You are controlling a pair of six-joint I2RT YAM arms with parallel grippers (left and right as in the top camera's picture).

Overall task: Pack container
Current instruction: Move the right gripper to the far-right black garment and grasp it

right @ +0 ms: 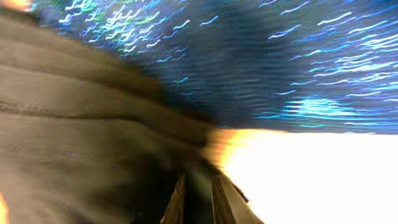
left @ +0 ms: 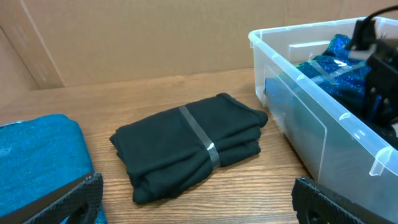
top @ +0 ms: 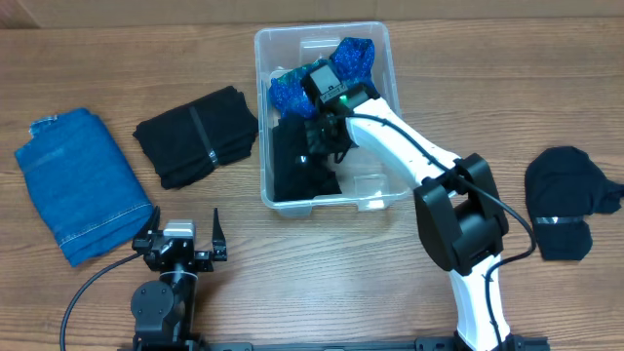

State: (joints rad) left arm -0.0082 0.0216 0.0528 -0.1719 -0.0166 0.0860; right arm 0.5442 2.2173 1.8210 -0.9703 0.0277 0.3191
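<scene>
The clear container (top: 261,117) stands at the table's back centre, and its near wall (left: 323,124) shows at the right of the left wrist view. Inside lie a shiny blue garment (top: 353,57) and a folded black garment (top: 297,171). My right gripper (top: 316,135) reaches down into the container over the black garment. The right wrist view is blurred: the right gripper (right: 198,183) has its fingers a narrow gap apart against dark cloth, with blue fabric (right: 280,62) behind. My left gripper (top: 185,226) is open near the front edge, with nothing between the fingers of the left gripper (left: 196,193).
A black folded garment with a tape band (top: 197,135) (left: 193,146) lies left of the container. A folded blue denim piece (top: 83,183) (left: 37,155) lies at far left. Another dark garment (top: 570,200) lies at the right.
</scene>
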